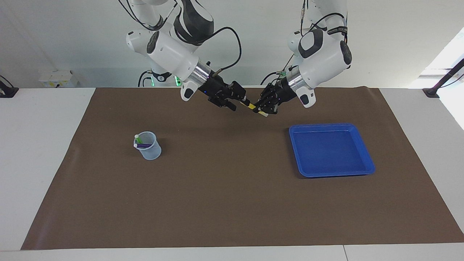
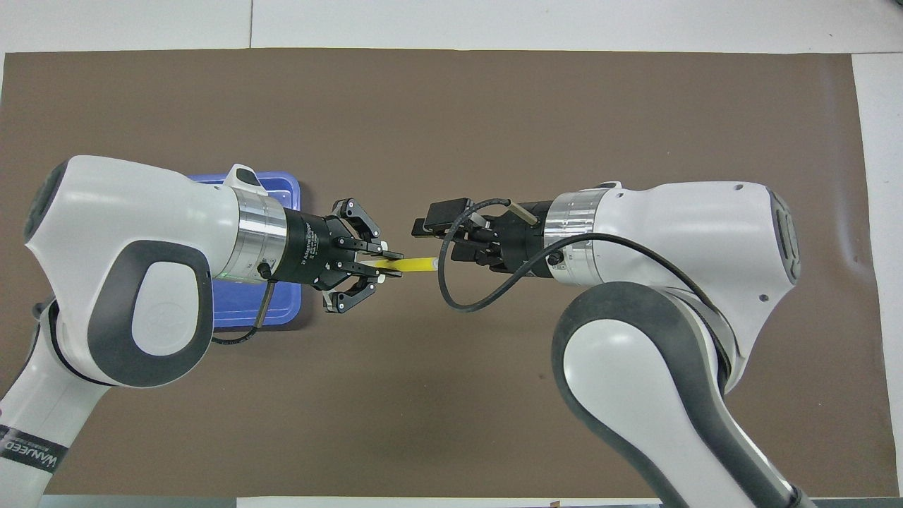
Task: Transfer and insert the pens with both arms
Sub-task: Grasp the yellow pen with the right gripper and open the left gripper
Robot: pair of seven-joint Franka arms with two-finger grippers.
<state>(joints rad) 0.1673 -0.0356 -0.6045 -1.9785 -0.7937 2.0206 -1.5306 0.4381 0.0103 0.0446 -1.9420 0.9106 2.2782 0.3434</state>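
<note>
My left gripper (image 1: 262,108) is shut on the yellow pen (image 1: 251,106) and holds it tilted above the mat, between the blue tray and the cup. In the overhead view the left gripper (image 2: 394,264) grips the pen (image 2: 415,264) near its pale end. My right gripper (image 1: 237,103) is open and faces it, and the pen's free tip reaches its fingers (image 2: 451,240). The green pen (image 1: 139,139) and the purple pen (image 1: 143,145) stand in the clear cup (image 1: 149,146), which the right arm hides in the overhead view.
A blue tray (image 1: 366,159) lies on the brown mat (image 1: 232,203) toward the left arm's end; its corner shows in the overhead view (image 2: 289,190). My own two arms with green lights (image 1: 176,80) stand at the robots' edge of the table.
</note>
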